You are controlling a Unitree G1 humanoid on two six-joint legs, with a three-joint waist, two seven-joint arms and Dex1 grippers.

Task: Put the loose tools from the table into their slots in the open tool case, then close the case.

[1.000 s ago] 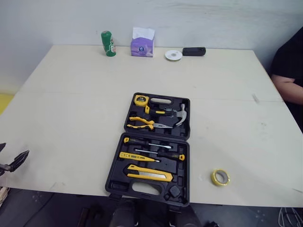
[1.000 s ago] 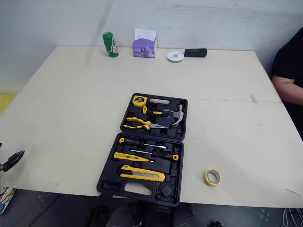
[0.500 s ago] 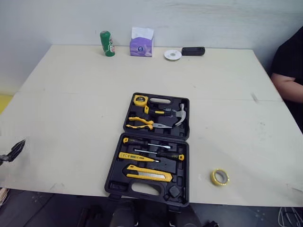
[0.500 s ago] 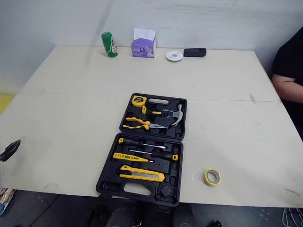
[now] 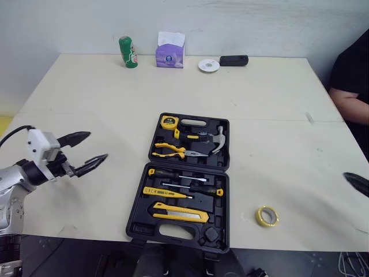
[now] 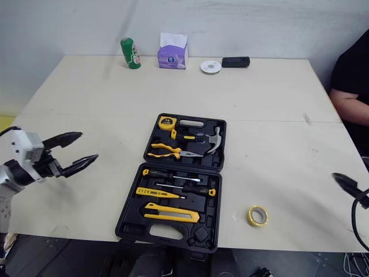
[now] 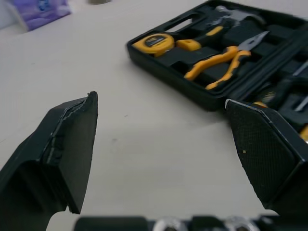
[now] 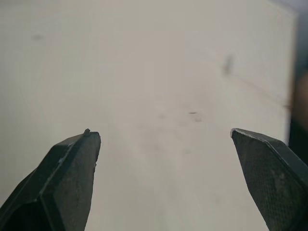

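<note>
My left hand (image 5: 97,145) hangs left of the tool case (image 5: 190,164), fingers apart; my right hand (image 8: 162,132) gapes too, beyond the tape roll (image 5: 260,217).

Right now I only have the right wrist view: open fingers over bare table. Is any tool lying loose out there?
Observer: Yes, one. A yellow tape roll lies on the table, just right of the open case's near half.
Operator: Where is my right gripper relative to it?
Observer: The right gripper is out by the table's right edge, farther right than the roll and clear of it.
Operator: And the left one?
Observer: The left gripper is open and empty, over the table to the left of the case.
</note>
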